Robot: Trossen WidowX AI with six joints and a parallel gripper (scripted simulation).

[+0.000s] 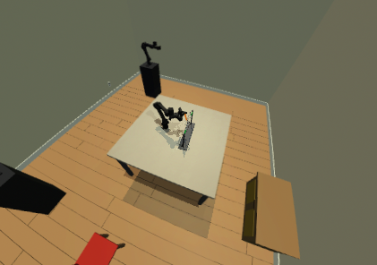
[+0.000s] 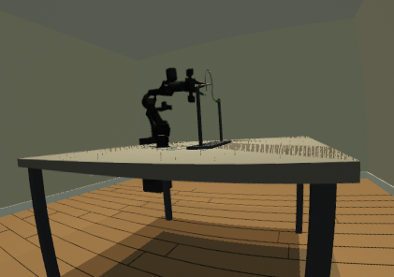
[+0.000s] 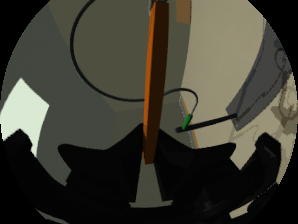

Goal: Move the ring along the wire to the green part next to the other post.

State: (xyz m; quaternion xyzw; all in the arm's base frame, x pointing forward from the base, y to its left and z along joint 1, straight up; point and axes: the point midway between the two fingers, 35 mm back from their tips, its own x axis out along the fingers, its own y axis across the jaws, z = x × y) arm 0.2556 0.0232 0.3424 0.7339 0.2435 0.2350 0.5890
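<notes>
My gripper (image 3: 147,127) (image 2: 197,84) is shut on the orange handle (image 3: 155,65) (image 1: 185,117), which runs away from the fingertips to the top edge of the wrist view. The ring at its far end is nearly all out of that view; in the exterior view it is a thin line near the wire's arch. The wire (image 3: 73,45) (image 2: 208,70) passes behind the handle in the wrist view. One green part (image 3: 187,121) (image 2: 217,100) sits by a post (image 3: 212,123) (image 2: 220,122). The other green part (image 2: 201,93) is by the nearer post (image 2: 199,119). Wire-to-ring clearance cannot be told.
The dark base plate (image 1: 187,138) (image 3: 245,107) carries both posts and lies on the pale table (image 1: 156,154) (image 2: 275,154). The arm's base stands on the table beside it. Black pedestals, a brown cabinet (image 1: 278,215) and a red chair (image 1: 97,251) stand away from the table.
</notes>
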